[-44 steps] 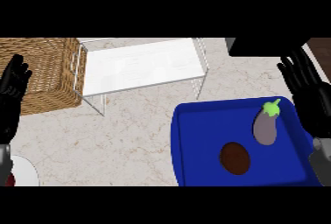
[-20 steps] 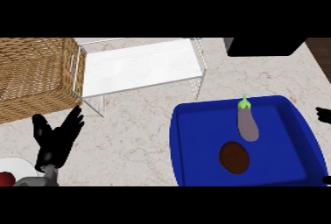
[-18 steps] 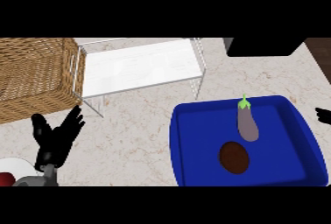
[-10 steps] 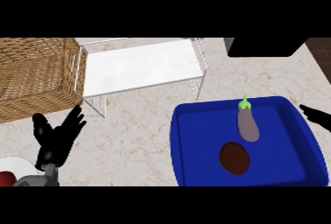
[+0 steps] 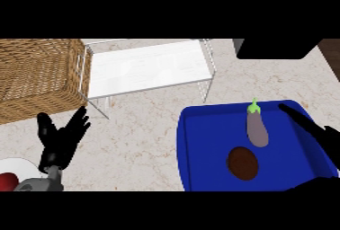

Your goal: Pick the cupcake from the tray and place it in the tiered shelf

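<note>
Pale, veined stone makes up the table, seen from steeply above. At the far left stands a woven wicker basket, and just to its right is the tiered shelf, a white top level on a thin wire frame. A black object sits at the far right edge.

A blue tray fills the near right. The cupcake shows as a dark brown oval on the tray's floor, near its middle, with nothing touching it. A purple eggplant with a green stem lies just beyond it, a little to the right.

The right hand comes in from the right edge over the tray's right rim. Its fingers are straight, point far-left and hold nothing, well short of the cupcake.

The left hand is at the near left over bare table, its fingers spread wide and pointing away, holding nothing.

A white plate with something red on it shows in the near left corner.
</note>
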